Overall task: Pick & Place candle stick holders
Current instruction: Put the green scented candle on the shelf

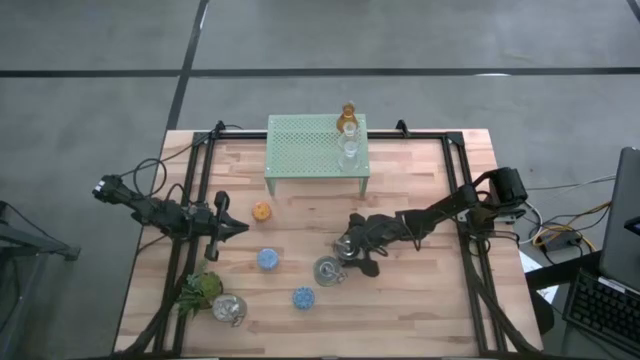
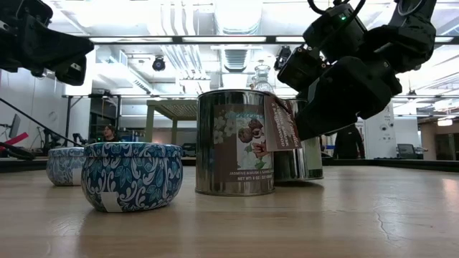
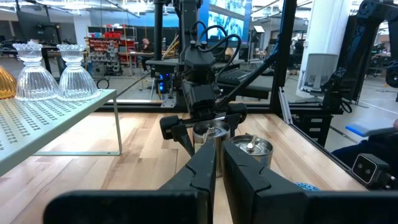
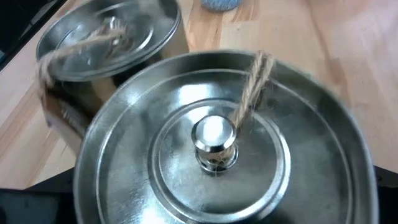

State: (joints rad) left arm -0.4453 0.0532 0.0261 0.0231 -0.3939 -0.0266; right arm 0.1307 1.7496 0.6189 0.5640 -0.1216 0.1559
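My right gripper (image 1: pixel 349 246) is open, low over a silvery lidded holder (image 4: pixel 214 143). In the left wrist view its fingers (image 3: pixel 175 129) stand spread on either side of that holder (image 3: pixel 210 132). A second silvery holder (image 1: pixel 328 270) stands close beside it. Two blue holders (image 1: pixel 268 259) (image 1: pixel 302 298) and an orange one (image 1: pixel 262 211) stand on the table. A third silvery holder (image 1: pixel 230 310) stands by the plant. An amber glass holder (image 1: pixel 347 118) and two clear glass ones (image 1: pixel 350 148) stand on the mesh stand (image 1: pixel 310 150). My left gripper (image 1: pixel 236 228) is shut and empty at the left. My right gripper comes at the silvery holder from the right, slanting down, with its fingers on either side of the holder's wall. I cannot tell whether they touch it. The holder stands upright on the table.
A green leafy plant (image 1: pixel 200 290) lies near the front left corner. The pale-green mesh stand takes the middle of the far edge. Dark frame rails (image 1: pixel 190 200) run along the table's left and right sides. Bare wood (image 1: pixel 420 300) lies at the front right.
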